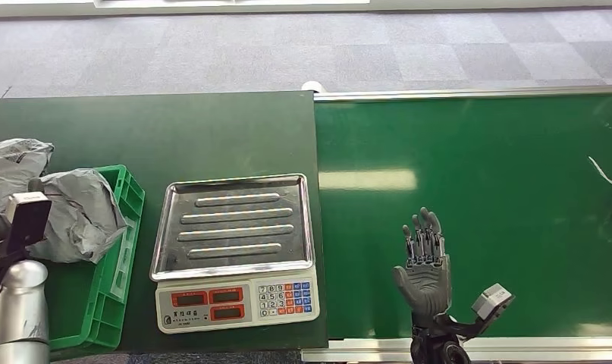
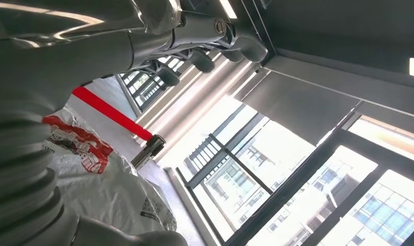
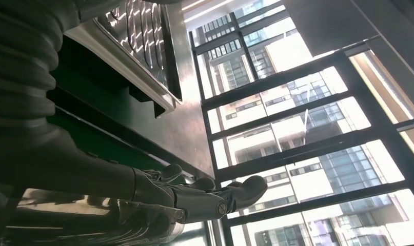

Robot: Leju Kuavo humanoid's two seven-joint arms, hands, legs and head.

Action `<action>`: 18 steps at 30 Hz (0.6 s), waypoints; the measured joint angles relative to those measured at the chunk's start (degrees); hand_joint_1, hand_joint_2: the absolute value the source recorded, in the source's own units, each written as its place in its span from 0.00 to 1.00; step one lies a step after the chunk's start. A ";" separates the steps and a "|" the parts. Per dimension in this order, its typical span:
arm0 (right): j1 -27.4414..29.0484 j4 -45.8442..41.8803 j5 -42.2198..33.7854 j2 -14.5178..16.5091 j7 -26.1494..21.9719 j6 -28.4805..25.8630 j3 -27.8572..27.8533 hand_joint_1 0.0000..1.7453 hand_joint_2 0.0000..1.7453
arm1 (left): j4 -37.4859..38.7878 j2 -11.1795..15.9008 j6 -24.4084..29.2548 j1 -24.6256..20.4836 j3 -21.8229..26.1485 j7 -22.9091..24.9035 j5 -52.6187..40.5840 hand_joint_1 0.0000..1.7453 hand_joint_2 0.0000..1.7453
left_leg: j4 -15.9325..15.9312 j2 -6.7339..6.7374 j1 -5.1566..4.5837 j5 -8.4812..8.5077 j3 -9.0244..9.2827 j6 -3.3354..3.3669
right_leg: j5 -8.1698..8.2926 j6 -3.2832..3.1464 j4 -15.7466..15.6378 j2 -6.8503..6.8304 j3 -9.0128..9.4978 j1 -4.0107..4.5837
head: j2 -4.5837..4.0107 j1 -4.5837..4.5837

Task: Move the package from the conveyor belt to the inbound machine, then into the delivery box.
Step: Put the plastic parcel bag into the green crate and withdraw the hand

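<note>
Nearest the camera in the head view, at the bottom right of centre, the right robot hand (image 1: 424, 258) hangs over the green conveyor belt (image 1: 477, 220), palm flat, fingers straight and spread, released and grasping nothing. In the right wrist view its fingers (image 3: 204, 192) reach out toward the windows with the steel tray's rim off to one side.

At the lower left edge of the head view the silver left arm comes up, and the left robot hand (image 2: 215, 36) shows in the left wrist view with fingers loosely apart, grasping nothing; a white package with red print (image 2: 92, 174) lies just beside it.

Left of the right robot hand stands the inbound machine (image 1: 234, 243), a weighing scale with a ribbed steel tray and a keypad along its front edge, on a dark green counter (image 1: 151, 136). Further left sits the green delivery box (image 1: 117, 265), and in it, at the left middle of the frame, a crumpled grey package (image 1: 83, 212), soft plastic and creased, its long axis running roughly left to right, its bulk leaning over the box's upper rim. A second grey bag (image 1: 14, 167) lies at the far left edge, touching it. A scrap of white material (image 1: 606, 178) shows at the right edge of the belt.

Grey carpet tiles (image 1: 287, 45) fill the top of the frame; the wrist views show large windows.
</note>
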 joint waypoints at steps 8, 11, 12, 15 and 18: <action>0.17 0.06 0.32 0.26 0.00 0.00 -0.57 0.00 1.00 | -0.70 -0.95 2.09 -0.19 0.35 -5.44 -0.10 0.00 1.00 | 0.00 0.01 0.00 0.00 0.00 0.00 | 0.00 0.00 0.00 0.01 0.01 0.00 | 0.00 -0.01; 0.22 0.13 0.43 0.43 0.00 -0.04 -0.73 0.00 1.00 | -8.46 -3.84 3.05 2.84 1.15 -8.21 -5.15 0.00 1.00 | 0.00 0.01 -0.02 -0.02 -0.01 0.00 | -0.01 0.00 0.00 0.01 0.01 -0.02 | 0.00 0.01; 0.24 0.15 0.43 0.49 0.00 -0.10 -0.77 0.00 1.00 | -11.55 -5.04 3.07 4.09 1.20 -8.36 -6.41 0.00 1.00 | 0.00 0.02 -0.04 -0.03 -0.02 0.00 | -0.01 0.01 0.00 0.02 0.00 -0.03 | 0.00 0.01; 0.44 0.16 0.37 0.61 0.00 -0.36 -0.93 0.00 1.00 | -19.14 -7.70 2.86 8.48 -0.22 -8.38 -3.79 0.00 1.00 | 0.00 0.11 -0.08 -0.06 -0.01 0.00 | -0.01 0.01 -0.02 0.11 -0.02 -0.07 | 0.00 -0.01; 0.89 0.16 0.28 0.62 0.00 -0.33 -1.21 0.00 1.00 | -25.33 -8.52 0.55 14.73 -5.25 -8.38 7.63 0.00 1.00 | 0.00 0.18 -0.07 -0.09 -0.01 -0.01 | -0.01 0.01 -0.03 0.17 -0.05 -0.07 | 0.00 -0.02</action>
